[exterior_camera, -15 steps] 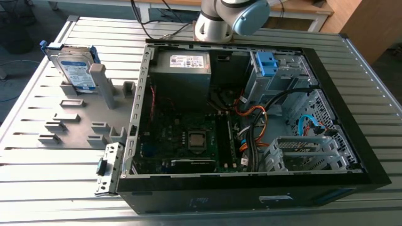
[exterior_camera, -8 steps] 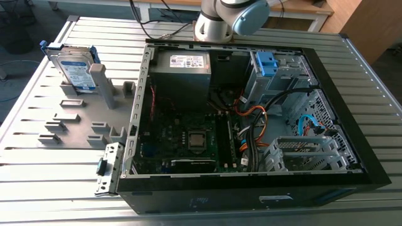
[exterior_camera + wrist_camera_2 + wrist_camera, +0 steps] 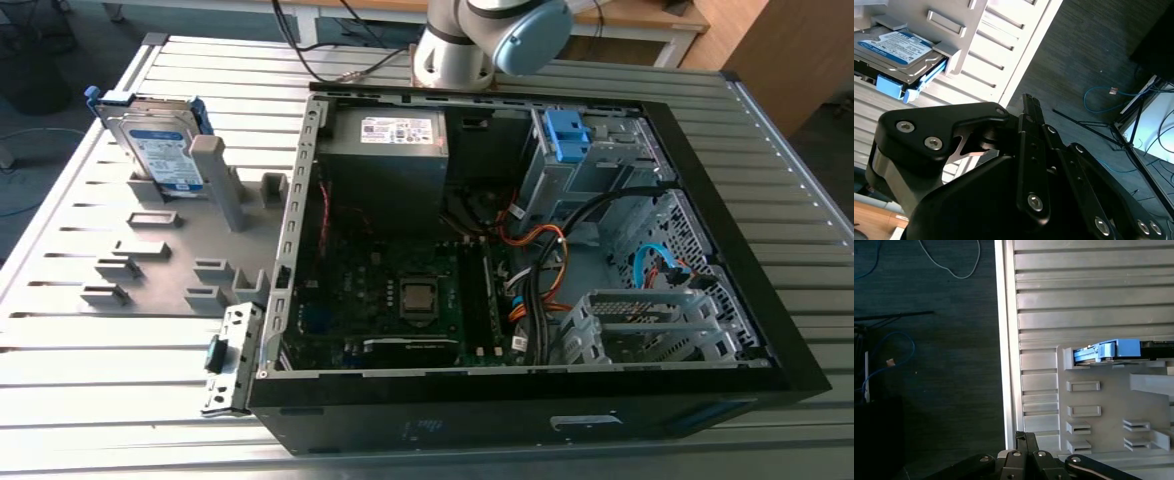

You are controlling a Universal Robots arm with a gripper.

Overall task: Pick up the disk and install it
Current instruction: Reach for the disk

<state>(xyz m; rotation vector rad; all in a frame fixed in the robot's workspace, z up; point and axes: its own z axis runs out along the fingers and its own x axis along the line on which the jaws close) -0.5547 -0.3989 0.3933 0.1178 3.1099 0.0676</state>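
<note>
Exterior view: disk (image 3: 154, 150) upright in rack (image 3: 167, 275), partly behind post (image 3: 211, 170).

Silver-grey rectangular disk (image 3: 151, 140): white-and-blue label, bright blue plastic frame. Pale grey slotted plastic rack (image 3: 174, 228), plain. Silver metal surface (image 3: 80, 350), ribbed in long stripes. Black open computer case (image 3: 534, 425), orange cables (image 3: 545, 238) bright against it. Matte black claw (image 3: 1023, 437).
</note>
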